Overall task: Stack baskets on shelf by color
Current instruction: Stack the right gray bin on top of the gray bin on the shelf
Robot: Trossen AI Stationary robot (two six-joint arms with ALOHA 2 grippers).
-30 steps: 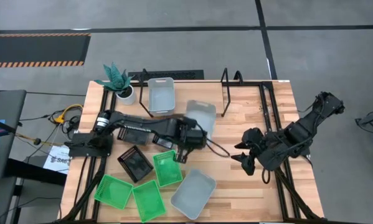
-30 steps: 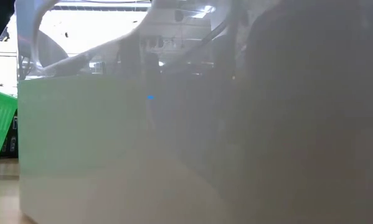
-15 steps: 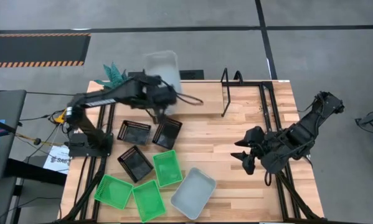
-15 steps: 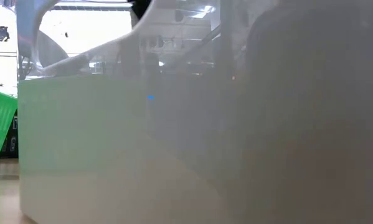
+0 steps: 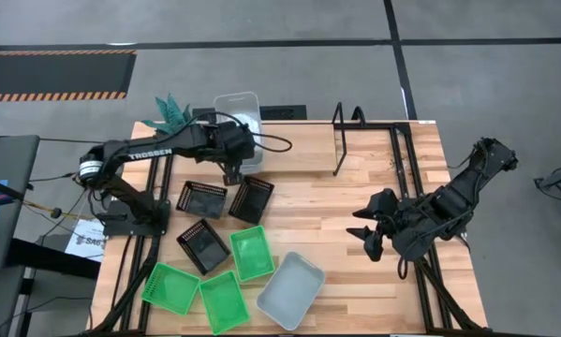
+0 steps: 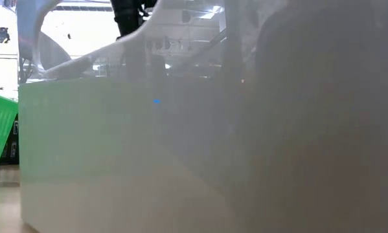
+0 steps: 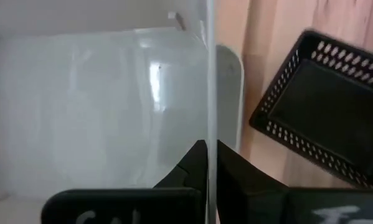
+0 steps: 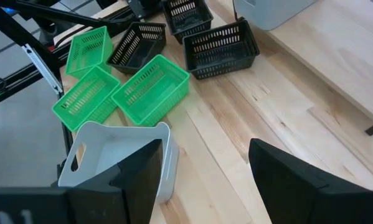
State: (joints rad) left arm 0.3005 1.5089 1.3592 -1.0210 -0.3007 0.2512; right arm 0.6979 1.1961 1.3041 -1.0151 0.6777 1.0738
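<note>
1. Since half a second before: dark left gripper (image 5: 231,161) lowered slightly with the pale grey-white plastic basket (image 5: 240,116), now at the far-left end of the light wooden shelf board (image 5: 299,140); fingers (image 7: 192,168) closed tight on that basket's thin wall.
2. Held basket: translucent, rectangular, rounded corners, nothing visible inside; possibly nested on another pale basket beneath, cannot tell.
3. Scattered on the wooden tabletop (image 5: 355,281), left to right: three bright green meshed baskets (image 5: 222,298), three small black meshed baskets (image 5: 202,198), one more pale grey-white tray (image 5: 290,290) near the front edge; all empty.
4. Green leafy plant (image 5: 169,117) just left of the held basket.
5. Black wire end loop (image 5: 339,139) upright at the shelf's right end.
6. Dark right gripper (image 5: 366,231) parked well apart on the right, unmoved, jaws spread wide, holding nothing.
7. Low view filled by a pale basket wall.
</note>
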